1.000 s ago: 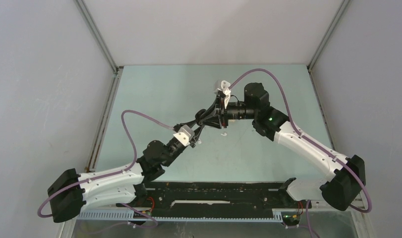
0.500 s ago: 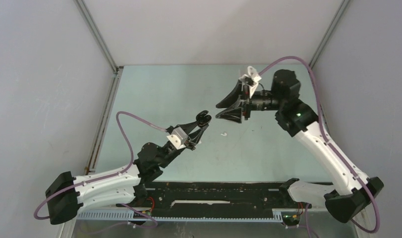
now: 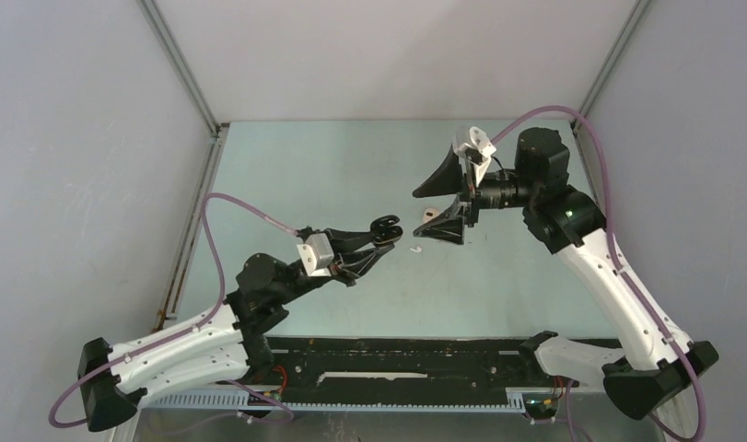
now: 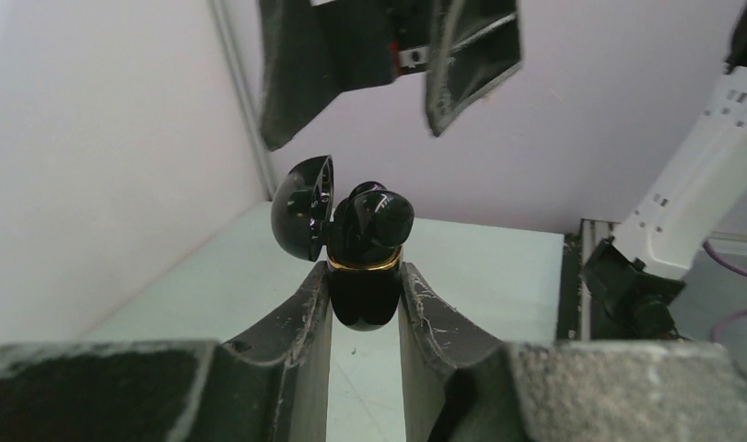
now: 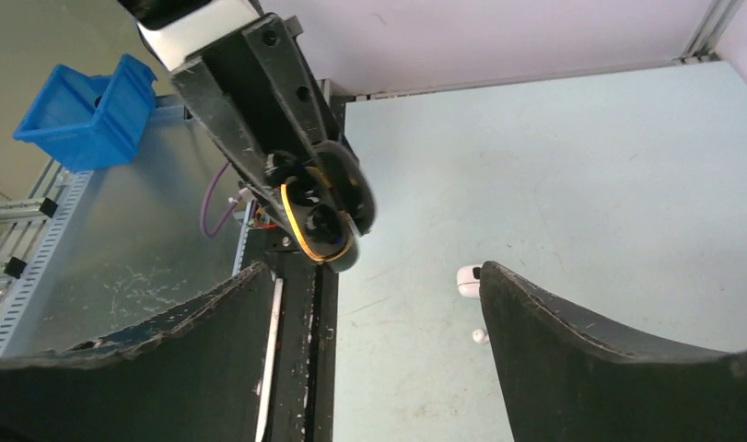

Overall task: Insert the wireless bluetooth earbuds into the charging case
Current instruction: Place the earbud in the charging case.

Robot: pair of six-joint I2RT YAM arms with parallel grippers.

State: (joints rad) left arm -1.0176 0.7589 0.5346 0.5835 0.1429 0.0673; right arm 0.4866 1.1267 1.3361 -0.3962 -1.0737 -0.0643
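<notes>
My left gripper [image 4: 365, 281] is shut on a black charging case [image 4: 362, 308] with a gold rim, held off the table with its lid [image 4: 300, 207] swung open. A black earbud [image 4: 380, 214] sits in the case and pokes above the rim. From above, the case [image 3: 385, 227] is at the left gripper's [image 3: 384, 234] tip. My right gripper [image 3: 417, 215] hangs just right of the case, open and holding nothing. A white earbud [image 3: 414, 248] lies on the table below it, and a beige rounded thing shows between its fingers. The right wrist view shows the case [image 5: 319, 216] and a pale earbud [image 5: 467, 279].
A blue bin [image 5: 88, 110] stands off the table beyond its near edge. A black rail [image 3: 397, 359] runs along the near edge between the arm bases. Grey walls close in the green table [image 3: 351, 166] on three sides.
My right gripper has opened wide and drawn back to the right, away from the case. My left arm has carried the case slightly right and toward the near edge.
</notes>
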